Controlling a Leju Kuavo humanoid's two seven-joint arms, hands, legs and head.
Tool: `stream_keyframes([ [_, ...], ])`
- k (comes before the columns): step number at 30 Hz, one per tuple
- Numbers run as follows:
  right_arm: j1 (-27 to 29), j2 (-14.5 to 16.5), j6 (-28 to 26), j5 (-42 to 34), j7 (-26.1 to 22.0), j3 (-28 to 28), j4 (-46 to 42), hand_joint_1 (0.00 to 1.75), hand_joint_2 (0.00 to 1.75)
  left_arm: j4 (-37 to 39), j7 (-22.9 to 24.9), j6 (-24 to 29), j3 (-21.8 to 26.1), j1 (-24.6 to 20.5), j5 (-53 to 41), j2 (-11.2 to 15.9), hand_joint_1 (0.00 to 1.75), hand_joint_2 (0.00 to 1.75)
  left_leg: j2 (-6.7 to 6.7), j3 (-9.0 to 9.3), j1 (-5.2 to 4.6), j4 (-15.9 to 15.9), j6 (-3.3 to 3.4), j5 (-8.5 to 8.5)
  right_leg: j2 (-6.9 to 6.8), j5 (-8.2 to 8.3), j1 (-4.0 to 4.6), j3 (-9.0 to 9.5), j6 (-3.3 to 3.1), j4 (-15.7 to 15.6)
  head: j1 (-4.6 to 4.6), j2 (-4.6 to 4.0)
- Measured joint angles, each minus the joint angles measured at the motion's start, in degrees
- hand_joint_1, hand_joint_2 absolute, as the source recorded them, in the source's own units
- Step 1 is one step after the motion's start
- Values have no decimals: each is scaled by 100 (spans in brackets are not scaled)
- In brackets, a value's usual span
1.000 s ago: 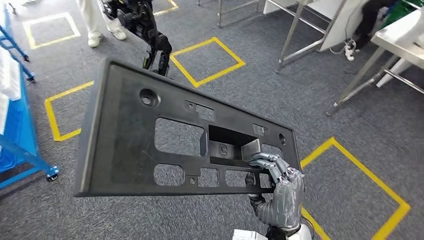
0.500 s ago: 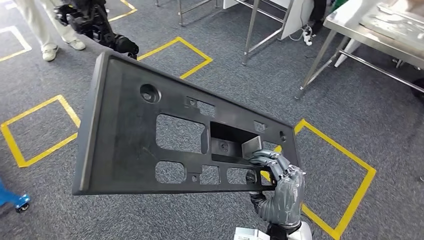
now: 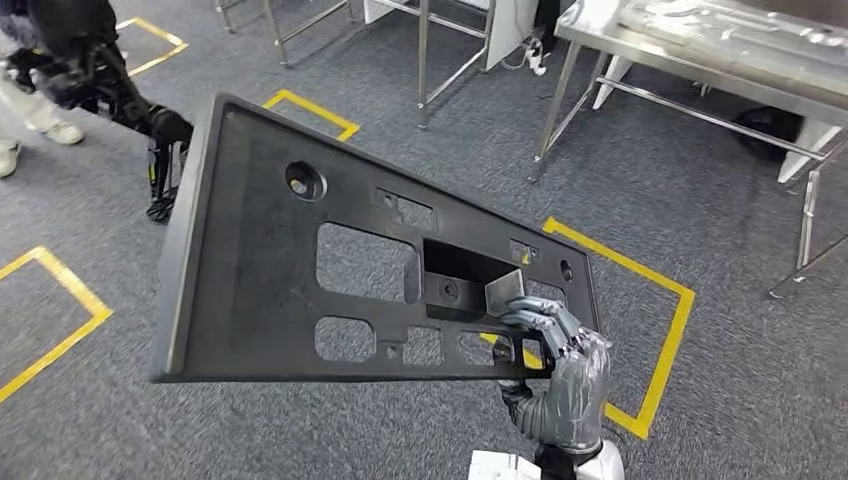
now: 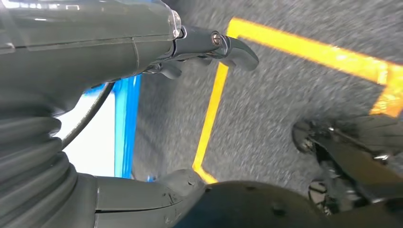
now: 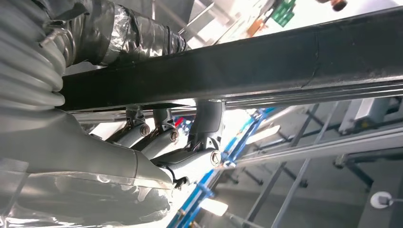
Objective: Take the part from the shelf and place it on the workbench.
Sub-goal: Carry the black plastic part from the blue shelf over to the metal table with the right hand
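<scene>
The right hand (image 3: pixel 560 385) rises from the lower edge of the head view, wrist low and palm turned away from the robot, its fingers (image 3: pixel 535 318) curled over the lower right rim of the part (image 3: pixel 255 290) and hooked into one of its cut-outs. The part is a wide, flat black panel with several rectangular openings and a round hole; it is held up in the air in front of the robot, tilted, with its left end higher and nearer the camera. In the right wrist view the panel's dark edge (image 5: pixel 266 61) runs across above the hand's clamped fingers (image 5: pixel 190 161).

The left hand (image 4: pixel 209 45) hangs over the grey carpet (image 4: pixel 285 95) beside a yellow floor marking (image 4: pixel 211 104); its fingers look loosely bent with nothing in them, though the hand is fully open.

Compared with half a second ago, the grasp and the panel's pose are unchanged, but the whole scene has swung: the steel table (image 3: pixel 720 50) at the upper right now sits closer and fuller in the picture, and the yellow squares have slid leftward.
</scene>
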Motion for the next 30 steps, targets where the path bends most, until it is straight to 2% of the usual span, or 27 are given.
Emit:
stream_keyframes([
  [1,-1,1,1,0,-2,1,1,175,175,0,0,0,0,-1,-3,3,0,175,-72,23,-4,-58,21,-23,66,4,-12,-33,38,13,-1,0],
  [2,-2,2,1,-1,-4,1,1,175,175,0,0,-1,0,-3,-7,4,0,175,-43,33,-13,-87,42,-25,142,16,-20,-60,80,14,-1,-1],
  [3,1,2,1,-4,-5,1,1,175,175,0,0,-1,1,-6,-10,1,0,175,39,46,-7,-102,76,-11,208,29,-36,-72,117,3,-2,-1],
  [4,5,2,1,-9,-6,2,1,175,175,0,2,-2,1,-8,-12,-1,0,175,121,69,2,-136,114,5,153,14,-31,-87,147,26,-1,-1],
  [5,0,1,0,-14,-6,2,1,175,175,0,3,-3,2,-8,-12,-3,0,175,211,91,15,-174,153,21,6,-54,-19,-142,172,132,-1,-1],
  [7,-21,1,-1,-26,-6,4,6,175,175,0,5,-4,2,-2,-12,-4,0,175,387,116,11,-217,204,33,-420,-343,-6,-421,215,676,1,-1],
  [8,-31,1,0,-32,-5,6,14,175,175,0,5,-4,2,4,-12,-4,0,175,479,117,2,-219,216,27,-544,-505,-15,-621,235,1048,0,-1],
  [9,-34,1,1,-40,-2,7,24,175,175,0,6,-4,2,12,-12,-3,0,175,570,118,-5,-217,216,18,-598,-601,-26,-790,249,1353,0,0],
  [10,-32,1,1,-48,3,8,36,175,175,0,7,-4,2,17,-12,-3,0,175,661,122,-9,-216,213,7,-623,-595,-34,-875,256,1491,0,0],
  [11,-31,1,2,-52,8,8,46,175,175,0,8,-5,2,19,-12,-3,0,175,749,132,-10,-215,206,-7,-642,-485,-38,-847,255,1416,0,0],
  [12,-31,1,2,-56,11,7,53,175,175,0,9,-5,2,17,-12,-4,0,175,828,149,-11,-215,195,-22,-681,-294,-35,-697,242,1121,1,0],
  [14,-39,1,1,-57,12,9,57,175,175,0,9,-7,2,10,-12,-11,0,175,958,198,-24,-217,156,-60,-912,22,16,-276,180,329,1,-1],
  [15,-48,1,1,-57,11,10,58,175,175,0,9,-8,2,8,-12,-14,0,175,1008,221,-34,-219,127,-80,-1005,88,48,-137,141,66,0,-1],
  [16,-57,1,1,-59,10,11,60,175,175,0,11,-8,2,4,-12,-17,0,175,1059,244,-44,-225,97,-98,-1056,90,79,-75,106,-56,0,-1],
  [18,-68,1,1,-62,9,12,61,175,175,0,14,-9,2,-18,-12,-19,0,175,1173,305,-58,-253,32,-125,-942,82,89,-70,49,-82,-1,0],
  [19,-66,1,1,-64,8,13,62,175,175,0,17,-9,2,-33,-12,-19,0,175,1167,335,-55,-245,0,-154,-874,92,72,-49,21,-110,-1,0],
  [21,-81,2,-1,-65,7,17,63,175,175,0,21,-9,2,-47,-12,-17,0,175,928,259,-44,24,-48,-356,-750,117,28,3,-49,-169,-3,0],
  [22,-90,2,-1,-65,7,21,64,175,175,0,22,-9,2,-43,-12,-16,0,175,747,111,-31,343,-60,-530,-687,124,18,17,-76,-180,-3,0],
  [23,-101,3,-1,-65,7,24,70,175,175,0,23,-9,2,-35,-12,-16,0,175,621,-91,-29,739,-66,-713,-616,122,20,17,-97,-178,-3,0],
  [24,-104,3,0,-65,7,26,79,175,175,0,24,-9,2,-26,-12,-16,0,175,565,-283,-27,1093,-71,-836,-536,119,28,16,-107,-172,-3,0],
  [25,-102,3,1,-64,9,28,89,175,175,0,27,-9,3,-14,-12,-16,0,175,543,-417,-27,1305,-72,-855,-446,113,38,17,-112,-162,-3,0],
  [26,-101,3,1,-64,13,28,99,175,175,0,30,-9,3,-3,-12,-15,0,175,532,-454,-28,1301,-66,-753,-355,106,46,19,-112,-146,-3,0],
  [27,-101,3,1,-64,18,28,105,175,175,0,32,-9,4,6,-12,-15,0,175,506,-387,-28,1073,-51,-549,-265,96,50,22,-108,-125,-3,1],
  [28,-101,3,1,-63,23,28,108,175,175,0,34,-9,4,13,-12,-14,0,175,421,-251,-28,695,-23,-308,-180,80,50,22,-98,-99,-3,0],
  [30,-107,3,0,-61,31,30,111,175,175,0,34,-9,4,15,-13,-4,0,175,162,0,-24,64,35,-44,-35,54,49,-4,-58,-45,-3,0],
])
